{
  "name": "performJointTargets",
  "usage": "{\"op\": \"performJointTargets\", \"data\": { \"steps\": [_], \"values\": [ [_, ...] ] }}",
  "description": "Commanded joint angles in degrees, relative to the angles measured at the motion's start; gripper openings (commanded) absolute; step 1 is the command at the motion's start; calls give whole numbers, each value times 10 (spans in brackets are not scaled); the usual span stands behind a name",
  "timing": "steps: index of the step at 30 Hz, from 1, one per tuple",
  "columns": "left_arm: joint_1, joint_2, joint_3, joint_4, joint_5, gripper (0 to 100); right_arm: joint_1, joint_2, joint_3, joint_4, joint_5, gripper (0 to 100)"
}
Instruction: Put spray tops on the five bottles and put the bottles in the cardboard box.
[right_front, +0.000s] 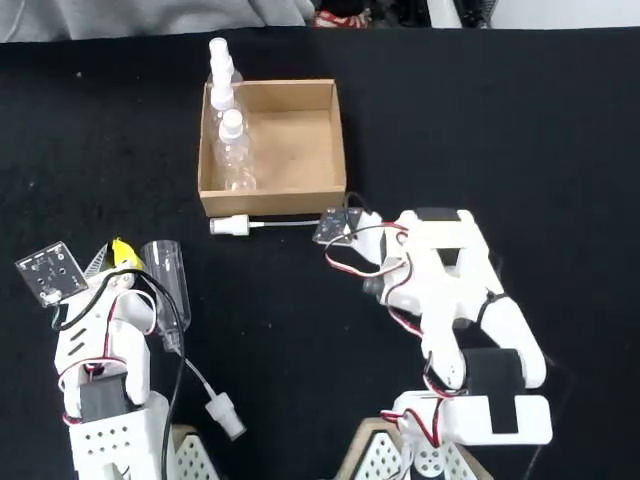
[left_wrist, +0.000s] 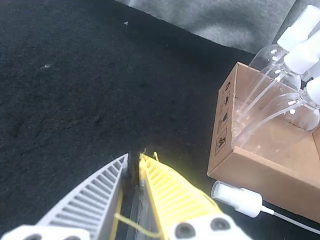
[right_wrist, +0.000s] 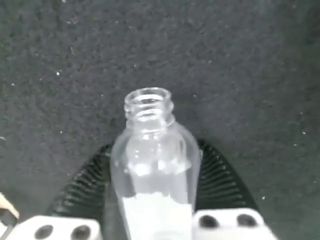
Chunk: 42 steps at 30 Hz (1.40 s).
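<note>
A clear bottle (right_wrist: 152, 165) with an open neck and no top sits between the black fingers of my right gripper (right_wrist: 156, 148), which is shut on it above the black table. My left gripper (left_wrist: 135, 165) is shut on nothing, its grey and yellow fingers pressed together; it is at the front left (right_front: 118, 250). Beside it lies a second uncapped bottle (right_front: 165, 280). One loose spray top (right_front: 230, 225) (left_wrist: 237, 197) lies just in front of the cardboard box (right_front: 300, 200) (left_wrist: 225, 135). Another spray top (right_front: 222, 412) lies near the left arm's base. Three capped bottles (right_front: 232, 150) (left_wrist: 270, 115) stand along the box's left side.
The right arm's body (right_front: 450, 290) covers its gripper from above, right of centre. The right half of the box floor (right_front: 300, 140) is bare. Grey cloth (left_wrist: 225, 20) lies beyond the table's far edge.
</note>
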Motion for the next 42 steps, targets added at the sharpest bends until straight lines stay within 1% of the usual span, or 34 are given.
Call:
{"op": "performJointTargets", "data": {
  "steps": [1,9,16,21,24,34,38,42],
  "values": [
    [-5,-5,13,3,0,30,17,-2,-48,56,2,54],
    [-5,-5,13,3,0,30,12,-2,-160,184,-76,54],
    [-5,-5,13,3,0,30,-39,-2,-196,232,-171,54],
    [-5,-5,13,4,0,30,-76,-7,-206,235,-240,54],
    [-5,-5,13,3,0,30,-90,-34,-207,235,-272,54],
    [-5,-5,13,4,0,30,-98,-138,-211,222,-345,53],
    [-5,-5,13,3,0,30,-120,-161,-219,216,-375,53],
    [-5,-5,13,3,0,30,-148,-182,-203,182,-415,53]
  ]
}}
